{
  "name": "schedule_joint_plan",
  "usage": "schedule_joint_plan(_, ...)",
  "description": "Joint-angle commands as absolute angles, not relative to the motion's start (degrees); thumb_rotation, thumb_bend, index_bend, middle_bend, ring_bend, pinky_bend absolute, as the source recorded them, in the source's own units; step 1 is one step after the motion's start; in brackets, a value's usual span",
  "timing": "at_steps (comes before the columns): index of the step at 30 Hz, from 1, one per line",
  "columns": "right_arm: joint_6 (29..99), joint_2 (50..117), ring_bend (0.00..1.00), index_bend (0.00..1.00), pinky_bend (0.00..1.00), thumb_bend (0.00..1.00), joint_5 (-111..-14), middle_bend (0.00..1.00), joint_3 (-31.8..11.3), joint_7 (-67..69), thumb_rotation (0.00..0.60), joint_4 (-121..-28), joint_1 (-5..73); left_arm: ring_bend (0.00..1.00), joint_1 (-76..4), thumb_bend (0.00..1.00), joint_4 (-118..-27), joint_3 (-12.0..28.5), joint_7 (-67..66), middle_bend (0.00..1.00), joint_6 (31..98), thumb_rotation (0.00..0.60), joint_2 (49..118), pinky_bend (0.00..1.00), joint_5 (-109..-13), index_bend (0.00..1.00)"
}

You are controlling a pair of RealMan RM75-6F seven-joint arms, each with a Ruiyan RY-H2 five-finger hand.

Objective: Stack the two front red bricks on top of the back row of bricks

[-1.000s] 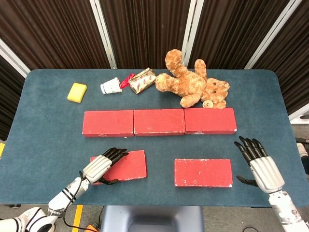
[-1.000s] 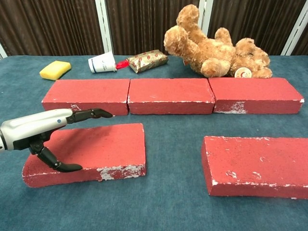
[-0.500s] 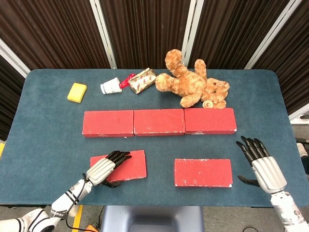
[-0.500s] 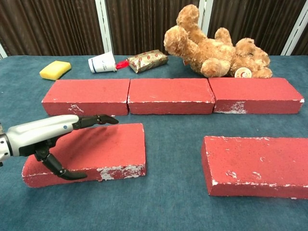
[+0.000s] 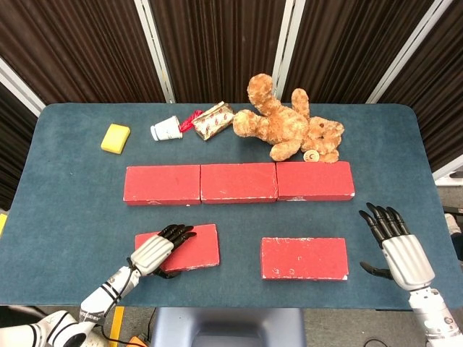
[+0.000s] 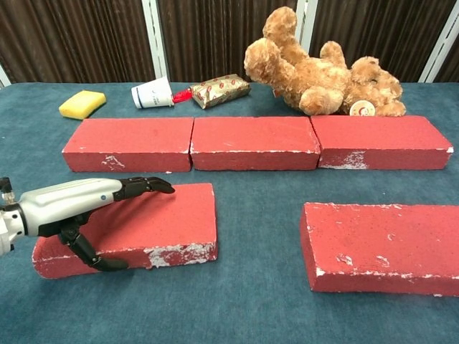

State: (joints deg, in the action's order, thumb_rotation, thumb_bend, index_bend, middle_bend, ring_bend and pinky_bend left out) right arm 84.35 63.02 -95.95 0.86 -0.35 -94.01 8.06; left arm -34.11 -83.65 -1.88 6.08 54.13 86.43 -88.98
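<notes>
Three red bricks form the back row (image 5: 239, 182) (image 6: 251, 141). The front left red brick (image 5: 197, 244) (image 6: 161, 218) lies flat on the table. My left hand (image 5: 154, 253) (image 6: 68, 208) reaches over its near left part, with the fingers (image 6: 143, 185) stretched above its top and the thumb (image 6: 93, 258) hanging at its front face. I cannot see a firm hold. The front right red brick (image 5: 304, 257) (image 6: 384, 244) lies untouched. In the head view alone, my right hand (image 5: 401, 249) hovers to its right with its fingers spread and nothing in it.
Behind the back row lie a teddy bear (image 5: 289, 123) (image 6: 315, 64), a wrapped packet (image 5: 212, 120) (image 6: 219, 89), a tipped white cup (image 5: 165, 129) (image 6: 152, 93) and a yellow sponge (image 5: 115, 138) (image 6: 82, 103). The blue table's (image 5: 65, 210) front edge runs just below both hands.
My left hand has sunk lower over the front left brick. My right hand has drifted slightly back and to the right. No brick has moved.
</notes>
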Motion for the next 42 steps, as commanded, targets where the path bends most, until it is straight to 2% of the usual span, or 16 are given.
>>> schedule_joint_plan(1, 84.26, 63.07, 0.00, 0.00, 0.00, 0.10, -96.04, 0.00, 0.91, -0.51, 0.600, -94.04, 8.07, 0.00, -34.43, 0.21, -84.81, -1.80, 4.66, 0.00, 52.75, 0.600, 85.72, 0.00, -87.34, 0.00)
schedule_joint_plan(4, 84.10, 63.14, 0.00, 0.00, 0.00, 0.10, -96.08, 0.00, 0.94, -0.72, 0.600, -94.08, 8.10, 0.00, -34.41, 0.20, -85.16, -1.83, 3.75, 0.00, 52.74, 0.600, 85.45, 0.01, -86.85, 0.00)
schedule_joint_plan(6, 83.86, 63.20, 0.00, 0.00, 0.00, 0.10, -95.97, 0.00, 0.93, -0.87, 0.600, -94.09, 8.17, 0.00, -34.36, 0.20, -85.46, -1.83, 2.78, 0.00, 52.48, 0.600, 85.20, 0.09, -86.08, 0.00)
schedule_joint_plan(9, 83.49, 63.22, 0.00, 0.00, 0.00, 0.10, -95.88, 0.00, 0.94, -1.06, 0.600, -94.14, 8.29, 0.07, -34.33, 0.20, -85.49, -1.72, 2.08, 0.00, 52.42, 0.600, 85.18, 0.37, -85.41, 0.00)
schedule_joint_plan(12, 83.35, 63.30, 0.00, 0.00, 0.00, 0.10, -95.74, 0.00, 0.88, -1.28, 0.600, -94.19, 8.33, 0.27, -34.42, 0.22, -85.25, -1.78, 1.95, 0.00, 52.35, 0.600, 85.12, 0.68, -85.31, 0.00)
schedule_joint_plan(15, 83.17, 63.38, 0.00, 0.00, 0.00, 0.10, -95.50, 0.00, 0.82, -1.55, 0.600, -94.26, 8.34, 0.38, -34.44, 0.23, -85.10, -2.02, 2.40, 0.00, 52.75, 0.600, 85.04, 0.82, -85.95, 0.00)
schedule_joint_plan(20, 82.99, 63.52, 0.00, 0.00, 0.00, 0.10, -95.47, 0.00, 0.87, -2.13, 0.600, -94.42, 8.33, 0.50, -34.42, 0.25, -84.80, -2.30, 3.79, 0.00, 54.20, 0.600, 84.75, 0.98, -87.62, 0.00)
schedule_joint_plan(25, 82.87, 63.56, 0.00, 0.00, 0.00, 0.10, -95.38, 0.00, 0.87, -2.20, 0.600, -94.48, 8.33, 0.56, -33.95, 0.27, -83.21, -2.20, 5.62, 0.05, 58.06, 0.600, 85.20, 1.00, -90.51, 0.00)
schedule_joint_plan(31, 82.76, 63.39, 0.00, 0.00, 0.00, 0.10, -95.22, 0.00, 0.85, -1.86, 0.600, -94.41, 8.34, 0.59, -33.95, 0.29, -80.81, -1.09, 7.31, 0.06, 63.08, 0.600, 84.83, 1.00, -93.61, 0.00)
schedule_joint_plan(38, 82.04, 64.03, 0.00, 0.00, 0.00, 0.10, -93.59, 0.00, 0.20, -3.58, 0.600, -94.47, 8.45, 0.61, -41.65, 0.29, -72.98, 2.19, 10.24, 0.06, 63.65, 0.600, 85.18, 1.00, -100.67, 0.00)
schedule_joint_plan(42, 81.10, 64.68, 0.00, 0.00, 0.00, 0.10, -92.25, 0.00, -0.27, -5.42, 0.600, -94.55, 8.71, 0.61, -46.03, 0.29, -65.87, 3.49, 17.19, 0.06, 62.43, 0.600, 86.80, 1.00, -101.44, 0.00)
